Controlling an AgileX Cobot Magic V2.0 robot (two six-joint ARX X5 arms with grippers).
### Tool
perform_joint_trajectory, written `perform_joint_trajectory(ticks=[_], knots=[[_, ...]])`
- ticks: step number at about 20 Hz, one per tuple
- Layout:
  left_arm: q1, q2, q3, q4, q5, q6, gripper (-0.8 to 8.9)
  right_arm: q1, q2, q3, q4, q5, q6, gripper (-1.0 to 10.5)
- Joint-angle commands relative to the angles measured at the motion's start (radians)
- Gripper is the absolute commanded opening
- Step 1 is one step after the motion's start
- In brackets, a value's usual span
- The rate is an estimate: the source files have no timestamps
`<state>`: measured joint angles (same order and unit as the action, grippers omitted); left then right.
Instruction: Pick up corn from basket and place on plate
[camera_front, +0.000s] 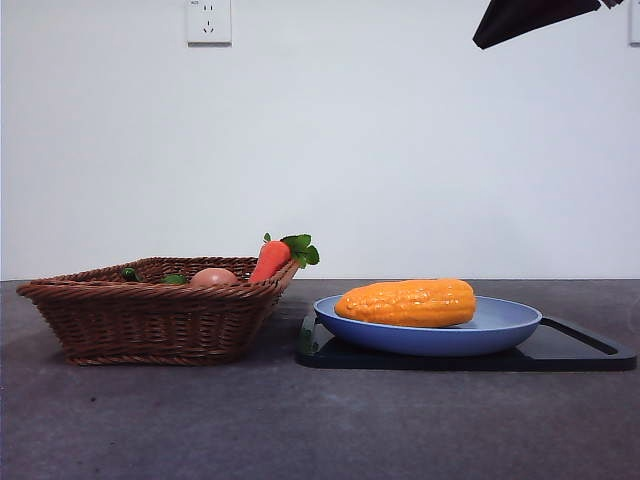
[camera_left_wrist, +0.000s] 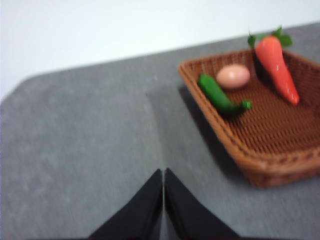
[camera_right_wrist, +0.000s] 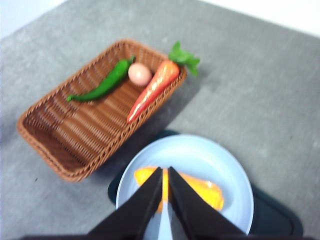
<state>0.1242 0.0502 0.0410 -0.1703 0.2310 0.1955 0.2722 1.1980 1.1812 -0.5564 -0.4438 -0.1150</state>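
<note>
The orange-yellow corn lies on its side in the light-blue plate, which rests on a flat black tray. Left of it stands the brown wicker basket. In the right wrist view my right gripper is shut and empty, high above the plate, its jaws covering part of the corn. My left gripper is shut and empty too, over bare table beside the basket. A black arm tip shows at the top right of the front view.
The basket holds a red-orange carrot leaning on its rim, a green pepper and a small brownish egg. Grey tabletop lies in front, a white wall with a socket behind.
</note>
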Motion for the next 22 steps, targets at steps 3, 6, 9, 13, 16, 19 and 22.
perform_joint_trajectory(ticks=[3, 6, 9, 13, 16, 19, 22], knots=[[0.003, -0.048, -0.009, -0.083, -0.005, -0.006, 0.07, 0.004, 0.010, 0.018, 0.041, 0.000, 0.006, 0.0], [0.003, -0.047, -0.009, -0.090, -0.004, -0.039, 0.07, 0.004, 0.010, 0.018, 0.055, -0.001, 0.006, 0.0], [0.003, -0.045, -0.008, -0.090, -0.004, -0.042, 0.07, 0.004, 0.010, 0.018, 0.055, 0.000, 0.006, 0.0], [0.003, -0.045, -0.008, -0.090, -0.004, -0.042, 0.07, 0.004, 0.010, 0.018, 0.055, 0.000, 0.006, 0.0], [0.003, -0.045, -0.008, -0.090, -0.004, -0.042, 0.07, 0.004, 0.010, 0.018, 0.055, 0.000, 0.006, 0.0], [0.003, -0.045, -0.008, -0.090, -0.004, -0.042, 0.07, 0.004, 0.010, 0.018, 0.056, 0.000, 0.006, 0.0], [0.003, -0.045, -0.008, -0.090, -0.004, -0.042, 0.07, -0.001, 0.010, 0.018, 0.056, 0.000, -0.005, 0.0]])
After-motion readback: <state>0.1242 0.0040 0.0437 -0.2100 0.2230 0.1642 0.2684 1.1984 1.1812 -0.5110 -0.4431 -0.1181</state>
